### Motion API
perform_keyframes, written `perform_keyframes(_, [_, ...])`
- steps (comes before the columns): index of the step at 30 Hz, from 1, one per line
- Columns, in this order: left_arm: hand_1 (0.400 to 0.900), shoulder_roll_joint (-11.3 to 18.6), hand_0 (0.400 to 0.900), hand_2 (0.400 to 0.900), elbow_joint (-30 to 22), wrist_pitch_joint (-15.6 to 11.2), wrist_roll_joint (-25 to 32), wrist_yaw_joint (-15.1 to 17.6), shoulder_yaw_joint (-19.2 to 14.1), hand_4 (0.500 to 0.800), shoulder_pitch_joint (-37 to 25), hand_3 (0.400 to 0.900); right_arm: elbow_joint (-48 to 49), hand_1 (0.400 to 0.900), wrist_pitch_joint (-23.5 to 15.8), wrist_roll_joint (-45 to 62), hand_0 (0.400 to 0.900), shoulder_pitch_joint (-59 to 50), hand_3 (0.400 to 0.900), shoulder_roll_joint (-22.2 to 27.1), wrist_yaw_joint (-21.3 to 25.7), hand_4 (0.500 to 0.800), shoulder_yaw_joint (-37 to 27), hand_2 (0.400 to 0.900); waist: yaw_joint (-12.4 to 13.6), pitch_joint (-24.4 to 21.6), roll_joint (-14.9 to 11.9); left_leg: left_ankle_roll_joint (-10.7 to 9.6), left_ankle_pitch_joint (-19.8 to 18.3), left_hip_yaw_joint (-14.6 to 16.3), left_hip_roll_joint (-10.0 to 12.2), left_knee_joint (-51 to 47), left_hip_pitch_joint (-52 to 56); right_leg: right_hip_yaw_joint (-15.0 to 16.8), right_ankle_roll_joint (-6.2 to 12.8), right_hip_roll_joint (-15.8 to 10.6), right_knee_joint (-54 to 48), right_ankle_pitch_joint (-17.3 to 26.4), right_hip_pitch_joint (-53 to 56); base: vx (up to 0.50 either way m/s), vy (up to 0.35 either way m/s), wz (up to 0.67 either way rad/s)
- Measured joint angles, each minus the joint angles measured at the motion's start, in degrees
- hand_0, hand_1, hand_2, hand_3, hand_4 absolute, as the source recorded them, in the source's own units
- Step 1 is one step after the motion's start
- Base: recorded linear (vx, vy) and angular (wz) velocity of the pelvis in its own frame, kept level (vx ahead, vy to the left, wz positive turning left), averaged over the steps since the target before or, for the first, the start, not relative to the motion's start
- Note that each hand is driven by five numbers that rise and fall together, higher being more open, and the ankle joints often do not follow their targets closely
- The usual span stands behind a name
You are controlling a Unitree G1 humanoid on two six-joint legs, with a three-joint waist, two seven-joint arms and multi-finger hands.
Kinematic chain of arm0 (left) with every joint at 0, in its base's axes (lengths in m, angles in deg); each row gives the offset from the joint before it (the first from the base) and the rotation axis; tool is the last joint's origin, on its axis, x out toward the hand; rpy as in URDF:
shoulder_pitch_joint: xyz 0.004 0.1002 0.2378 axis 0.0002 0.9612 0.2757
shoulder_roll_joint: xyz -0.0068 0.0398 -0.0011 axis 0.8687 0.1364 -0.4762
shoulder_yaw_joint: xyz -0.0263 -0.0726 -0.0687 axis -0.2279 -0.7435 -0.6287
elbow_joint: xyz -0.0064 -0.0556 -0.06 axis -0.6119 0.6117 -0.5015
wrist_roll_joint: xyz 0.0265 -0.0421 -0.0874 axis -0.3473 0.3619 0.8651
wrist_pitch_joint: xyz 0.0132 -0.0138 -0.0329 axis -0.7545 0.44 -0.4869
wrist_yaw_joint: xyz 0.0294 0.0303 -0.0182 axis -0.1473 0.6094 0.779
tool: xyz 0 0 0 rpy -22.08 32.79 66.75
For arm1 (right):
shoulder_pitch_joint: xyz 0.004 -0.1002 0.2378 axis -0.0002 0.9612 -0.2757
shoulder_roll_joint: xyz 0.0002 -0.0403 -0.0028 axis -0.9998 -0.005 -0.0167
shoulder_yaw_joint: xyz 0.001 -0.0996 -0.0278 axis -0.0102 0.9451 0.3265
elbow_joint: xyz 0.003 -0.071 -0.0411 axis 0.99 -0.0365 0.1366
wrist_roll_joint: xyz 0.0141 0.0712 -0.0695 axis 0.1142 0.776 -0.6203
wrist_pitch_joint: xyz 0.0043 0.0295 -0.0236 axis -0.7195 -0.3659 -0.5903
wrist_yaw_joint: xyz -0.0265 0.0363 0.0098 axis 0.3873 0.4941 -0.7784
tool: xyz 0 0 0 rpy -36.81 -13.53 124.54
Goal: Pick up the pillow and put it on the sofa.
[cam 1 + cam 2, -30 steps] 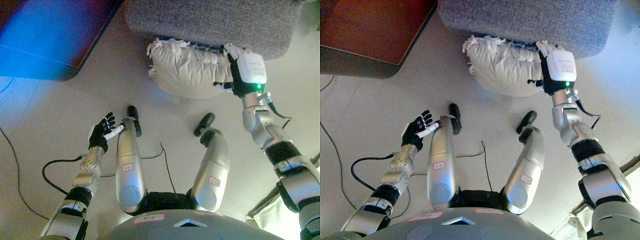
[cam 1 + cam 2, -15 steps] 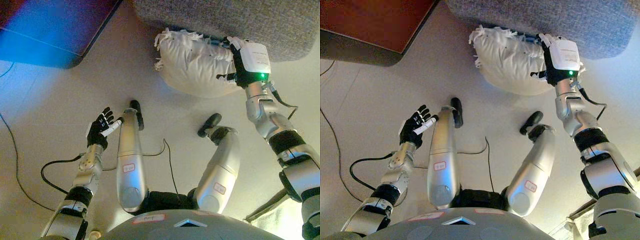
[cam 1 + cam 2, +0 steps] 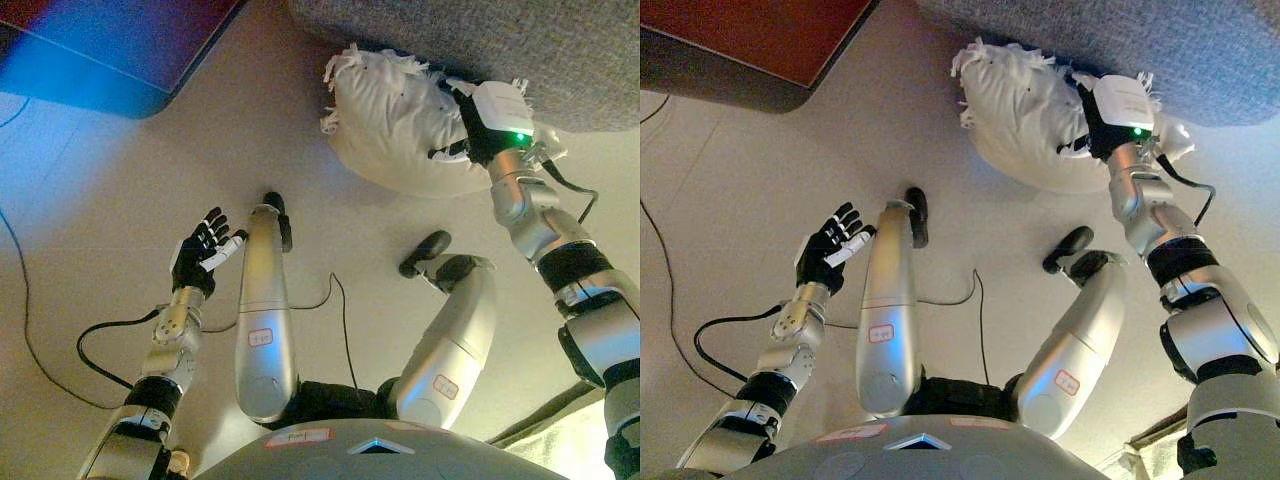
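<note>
The grey sofa (image 3: 480,45) fills the top. Just below its front edge, touching it, is the white fringed pillow (image 3: 395,125), with the open right hand at its right end. Well below the sofa, the left hand (image 3: 198,258) hovers with fingers spread.

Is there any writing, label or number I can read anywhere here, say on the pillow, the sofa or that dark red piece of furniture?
None can be read.
The white pillow, lying against the grey sofa by the right hand: no print visible.
The sofa: plain fabric, no tag in sight.
The dark red furniture: no markings visible.
The left hand, open over the floor: no text.
</note>
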Motion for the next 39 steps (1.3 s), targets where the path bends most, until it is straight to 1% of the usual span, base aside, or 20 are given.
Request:
perform_keyframes(2, [0.9,0.01,0.9,0.9,-0.02,-0.01,-0.01,-0.08,0.0,0.8,0.34,0.9,-1.27,0.9,1.15,-0.07,0.9,-1.05,0.9,-0.02,0.06,0.8,0.04,0.9,0.6,0.0,0.12,0.0,0.0,-0.02,-0.24,0.57,-0.88,0.42,-0.12,-0.41,1.08,-0.28,-1.25,-0.02,0.003,0.07])
perform_keyframes(5, [0.9,0.02,0.9,0.9,0.03,-0.13,0.0,-0.06,0.0,0.8,1.76,0.9,-3.77,0.9,3.59,-0.29,0.9,-4.12,0.9,-0.6,0.2,0.8,1.69,0.9,0.84,-0.01,0.25,0.0,-0.01,-0.39,-0.4,1.67,-2.47,0.88,-0.02,-0.63,2.43,-0.72,-2.94,-0.04,-0.001,0.04])
perform_keyframes(8, [0.9,0.02,0.9,0.9,0.13,-0.14,0.02,-0.04,0.03,0.8,2.88,0.9,-5.94,0.9,6.33,-0.88,0.9,-6.12,0.9,-2.4,0.36,0.8,2.73,0.9,0.87,0.0,0.29,0.0,-0.01,-0.93,-0.58,2.41,-3.27,0.86,-0.17,-0.88,3.25,-0.94,-3.48,-0.03,0.012,0.04])
perform_keyframes(12, [0.9,0.02,0.9,0.9,0.12,-0.35,0.22,-0.11,0.21,0.8,3.19,0.9,-10.55,0.9,10.92,-1.44,0.9,-9.52,0.9,-5.44,0.11,0.8,4.57,0.9,1.23,-0.04,0.63,0.02,0.0,-0.97,-0.9,2.54,-3.43,0.96,-0.14,-1.41,3.55,-0.95,-3.74,-0.03,0.014,0.04])
perform_keyframes(15, [0.9,-0.01,0.9,0.9,-0.1,-0.4,0.46,-0.22,0.56,0.8,3.2,0.9,-12.82,0.9,13.75,-1.4,0.9,-12.01,0.9,-6.12,-1.41,0.8,5.47,0.9,2.17,-0.08,1.45,0.02,0.0,-1.08,-1.06,2.54,-3.8,0.97,-0.14,-1.44,3.65,-0.96,-4.12,-0.03,0.013,0.06])
perform_keyframes(18, [0.9,-0.03,0.9,0.9,-0.41,-0.44,0.46,-0.35,0.63,0.8,3.28,0.9,-14.58,0.9,16.28,-1.27,0.9,-14.27,0.9,-6.24,-4.98,0.8,6.38,0.9,3.06,-0.08,2.2,0.03,0.01,-1.21,-1.34,2.6,-4.21,0.96,-0.16,-1.6,3.86,-1.08,-4.58,-0.02,0.02,0.04])
perform_keyframes(19, [0.9,-0.03,0.9,0.9,-0.44,-0.44,0.48,-0.36,0.63,0.8,3.28,0.9,-15.01,0.78,16.9,-1.21,0.78,-14.67,0.78,-6.3,-6.34,0.728,6.69,0.78,3.25,-0.08,2.23,0.02,0.0,-1.09,-1.43,2.67,-4.26,1.16,-0.13,-1.73,4.05,-1.21,-4.72,-0.01,0.012,0.04])
perform_keyframes(20, [0.9,-0.03,0.9,0.9,-0.64,-0.45,0.49,-0.45,0.63,0.8,3.28,0.9,-15.19,0.4,17.57,-0.98,0.4,-15.17,0.4,-6.37,-8.06,0.5,6.72,0.4,3.45,-0.09,2.25,0.0,-0.01,-1.12,-1.45,2.69,-4.27,1.14,-0.15,-1.8,4.14,-1.27,-4.74,-0.01,0.006,0.03])
perform_keyframes(23, [0.9,-0.03,0.9,0.9,-1.16,-0.54,0.48,-1.43,0.63,0.8,3.29,0.9,-16.77,0.4,19.11,1.28,0.4,-17.08,0.4,-6.69,-11.91,0.5,6.7,0.4,4.09,-0.09,2.25,0.0,-0.01,-1.3,-1.62,2.97,-4.28,1.16,-0.23,-2.05,4.67,-1.53,-4.71,0.0,0.001,0.01])
perform_keyframes(26, [0.9,-0.05,0.9,0.9,-1.17,-0.54,0.47,-1.61,0.88,0.8,3.35,0.9,-17.83,0.4,19.33,4.19,0.4,-18.21,0.4,-7.03,-13.12,0.5,6.61,0.4,4.19,-0.09,2.25,-0.01,-0.02,-1.5,-1.71,3.31,-4.33,1.18,-0.28,-2.23,5.04,-1.67,-4.67,0.0,0.0,0.0])
perform_keyframes(31, [0.9,-0.08,0.9,0.9,-1.2,-0.68,0.47,-1.92,1.0,0.8,4.28,0.9,-18.65,0.4,19.04,8.9,0.4,-18.3,0.4,-7.04,-12.83,0.5,6.39,0.4,4.23,-0.09,2.26,-0.04,-0.03,-1.52,-1.71,3.32,-4.35,1.11,-0.27,-2.22,5.02,-1.7,-4.61,0.01,0.002,-0.01])
perform_keyframes(35, [0.9,-0.17,0.9,0.9,-1.29,-0.83,0.45,-1.93,1.0,0.8,4.66,0.9,-19.54,0.4,18.35,12.5,0.4,-17.32,0.4,-7.66,-12.77,0.5,4.22,0.4,4.27,-0.07,2.43,-0.04,-0.03,-1.5,-1.68,3.13,-4.27,0.9,-0.47,-2.2,4.85,-1.61,-4.34,0.0,0.0,-0.01])
perform_keyframes(39, [0.9,-0.18,0.9,0.9,-1.76,-1.0,0.45,-1.88,1.02,0.8,4.72,0.9,-19.54,0.4,17.79,14.98,0.4,-16.43,0.4,-7.94,-11.63,0.5,4.02,0.4,4.28,-0.06,2.48,-0.04,-0.03,-1.47,-1.65,3.1,-3.69,0.86,-0.48,-2.19,4.77,-1.6,-3.72,-0.01,0.003,-0.05])
